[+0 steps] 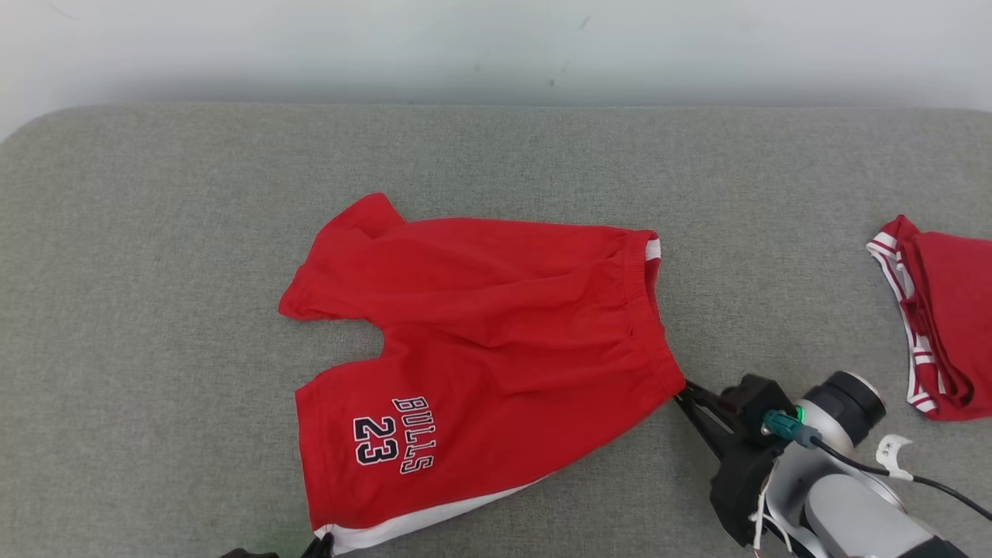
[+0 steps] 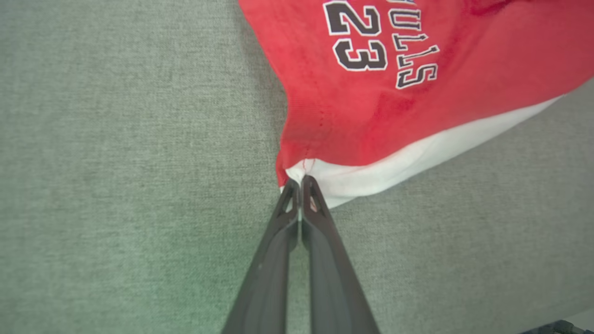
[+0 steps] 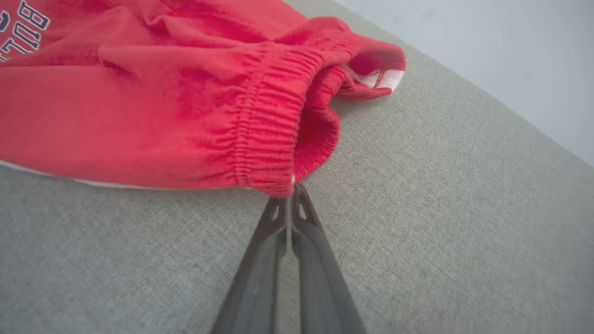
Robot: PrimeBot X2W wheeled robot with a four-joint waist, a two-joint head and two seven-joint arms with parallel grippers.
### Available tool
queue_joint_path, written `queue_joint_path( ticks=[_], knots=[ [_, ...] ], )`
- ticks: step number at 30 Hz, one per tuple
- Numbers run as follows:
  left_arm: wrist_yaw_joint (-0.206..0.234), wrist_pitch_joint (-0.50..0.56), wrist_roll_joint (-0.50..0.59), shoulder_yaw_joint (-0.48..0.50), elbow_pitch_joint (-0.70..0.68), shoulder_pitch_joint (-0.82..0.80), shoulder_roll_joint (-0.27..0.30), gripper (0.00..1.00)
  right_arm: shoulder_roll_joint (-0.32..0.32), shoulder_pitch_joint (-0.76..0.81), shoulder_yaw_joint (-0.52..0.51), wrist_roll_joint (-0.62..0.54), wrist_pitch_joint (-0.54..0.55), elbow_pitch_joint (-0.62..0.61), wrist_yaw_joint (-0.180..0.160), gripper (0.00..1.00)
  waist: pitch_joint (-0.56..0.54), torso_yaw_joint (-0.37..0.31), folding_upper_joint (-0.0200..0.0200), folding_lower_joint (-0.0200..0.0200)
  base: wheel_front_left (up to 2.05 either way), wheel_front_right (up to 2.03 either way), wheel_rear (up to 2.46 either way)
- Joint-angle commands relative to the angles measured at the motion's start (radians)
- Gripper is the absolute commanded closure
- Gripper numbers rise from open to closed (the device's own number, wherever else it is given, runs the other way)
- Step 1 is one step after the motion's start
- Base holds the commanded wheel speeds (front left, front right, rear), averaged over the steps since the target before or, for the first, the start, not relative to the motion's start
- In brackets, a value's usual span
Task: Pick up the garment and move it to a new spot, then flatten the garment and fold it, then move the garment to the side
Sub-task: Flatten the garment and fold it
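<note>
Grey table point(image 1: 155, 232), shorts point(image 1: 496, 325) clenched in left hand point(image 2: 300, 185) and right hand point(image 3: 291, 192), second garment point(image 1: 945, 325) apart.

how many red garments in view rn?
2. The shorts lie mid-table, held at the leg hem by the left gripper and at the waistband by the right gripper. A striped garment lies far right, partly out of frame.
</note>
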Motion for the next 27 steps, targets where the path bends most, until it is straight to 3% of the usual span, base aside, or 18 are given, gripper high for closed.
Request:
queue_joint_path(
  ticks=[1,9,13,19,27],
  knots=[
    [0.0,0.001,-0.004,0.001,-0.001,0.01,0.005,1.0,-0.008,0.014,-0.003,0.009,0.003,-0.006,-0.002,1.0,-0.001,-0.002,0.0,0.0,0.0,0.0,0.0],
    [-0.017,-0.035,-0.066,0.039,-0.056,0.015,-0.017,1.0,-0.038,0.093,-0.062,0.071,0.01,-0.163,-0.002,1.0,-0.012,-0.004,0.0,0.0,0.0,0.0,0.0],
    [-0.043,-0.095,-0.16,0.124,-0.191,0.012,-0.027,1.0,-0.093,0.142,-0.112,0.168,0.037,-0.32,-0.002,1.0,-0.022,-0.01,0.0,0.0,0.0,0.0,0.0],
    [-0.035,-0.133,-0.226,0.214,-0.419,0.003,-0.021,1.0,-0.147,0.181,-0.207,0.253,0.082,-0.503,-0.002,1.0,-0.033,-0.033,0.0,0.0,0.0,0.0,0.0],
    [-0.013,-0.108,-0.247,0.21,-0.591,0.007,-0.038,1.0,-0.13,0.244,-0.368,0.285,0.107,-0.656,-0.002,1.0,-0.04,-0.05,0.0,0.0,0.0,0.0,0.0]
  ],
)
